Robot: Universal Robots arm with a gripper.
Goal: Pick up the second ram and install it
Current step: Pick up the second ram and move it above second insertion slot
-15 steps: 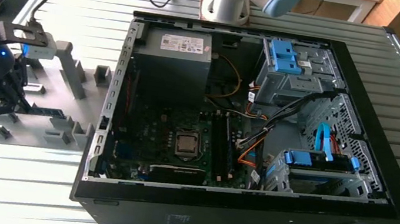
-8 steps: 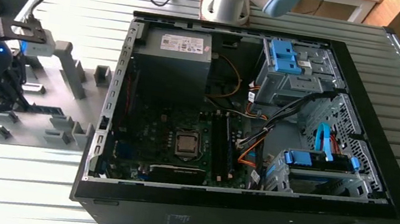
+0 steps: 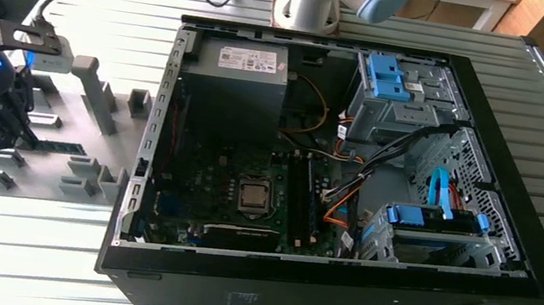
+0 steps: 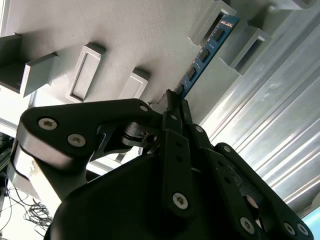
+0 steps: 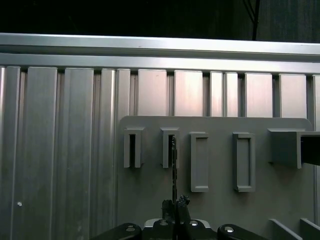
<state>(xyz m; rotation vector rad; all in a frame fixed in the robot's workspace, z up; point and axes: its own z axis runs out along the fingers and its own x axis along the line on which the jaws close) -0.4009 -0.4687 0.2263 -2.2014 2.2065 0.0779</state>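
The second ram point(image 4: 205, 52) is a thin blue-green stick with dark chips, and its far end lies between two grey blocks of the fixture plate point(image 4: 150, 35). In the first wrist view the second ram point(image 5: 173, 170) shows edge-on, running from a fixture slot to my fingertips. My gripper point(image 4: 174, 102) is shut on the stick's near end. In the exterior view my gripper point(image 3: 24, 138) hangs low over the grey fixture plate point(image 3: 62, 109) at that view's left, with the second ram point(image 3: 65, 147) just beside it.
An open computer case point(image 3: 514, 262) lies to the exterior view's right of the fixture, with the motherboard point(image 3: 243, 197), its memory slots point(image 3: 300, 197), a power supply point(image 3: 235, 74) and blue drive-bay clips point(image 3: 386, 76). Ribbed aluminium table point(image 3: 121, 8) surrounds both. Grey upright blocks point(image 3: 97, 94) stand on the plate.
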